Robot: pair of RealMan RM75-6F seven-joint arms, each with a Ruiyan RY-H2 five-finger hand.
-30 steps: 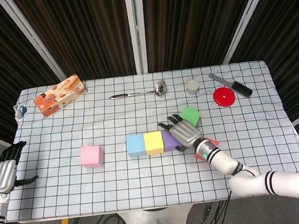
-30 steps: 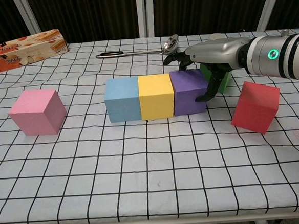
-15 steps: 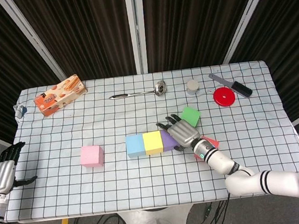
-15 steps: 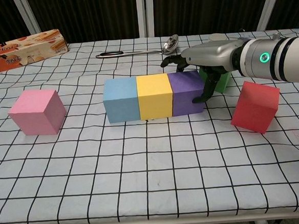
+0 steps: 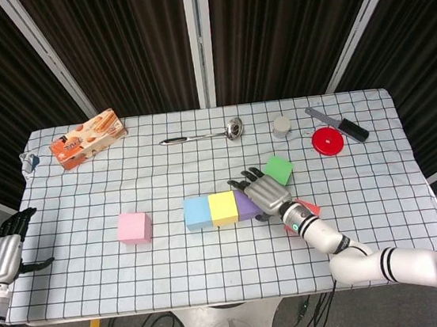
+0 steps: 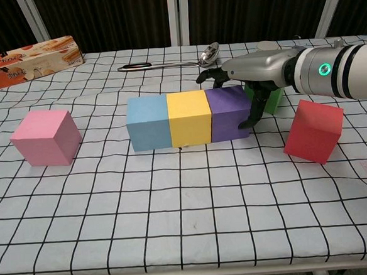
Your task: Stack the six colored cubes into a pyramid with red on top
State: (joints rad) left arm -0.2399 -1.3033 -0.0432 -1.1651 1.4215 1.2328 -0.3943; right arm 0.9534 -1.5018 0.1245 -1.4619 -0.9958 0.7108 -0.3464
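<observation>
Blue (image 5: 197, 212), yellow (image 5: 224, 207) and purple (image 5: 244, 206) cubes stand in a touching row at the table's middle. My right hand (image 5: 266, 192) lies over the purple cube's right end, fingers spread past its back edge and thumb against its front face; it lifts nothing. The green cube (image 5: 279, 169) sits just behind the hand. A red cube (image 6: 314, 131) stands tilted to the right, partly under my forearm in the head view. Alone at the left stands the pink cube (image 5: 134, 227). My left hand (image 5: 5, 253) hangs open off the table's left edge.
An orange cracker box (image 5: 86, 138) lies at the back left and a metal ladle (image 5: 203, 135) at the back middle. A grey cup (image 5: 281, 127), a red disc (image 5: 327, 140) and a black-handled tool (image 5: 340, 124) sit at the back right.
The three-cube row has slid slightly left, with my right hand staying against the purple cube. The left hand has barely moved.
</observation>
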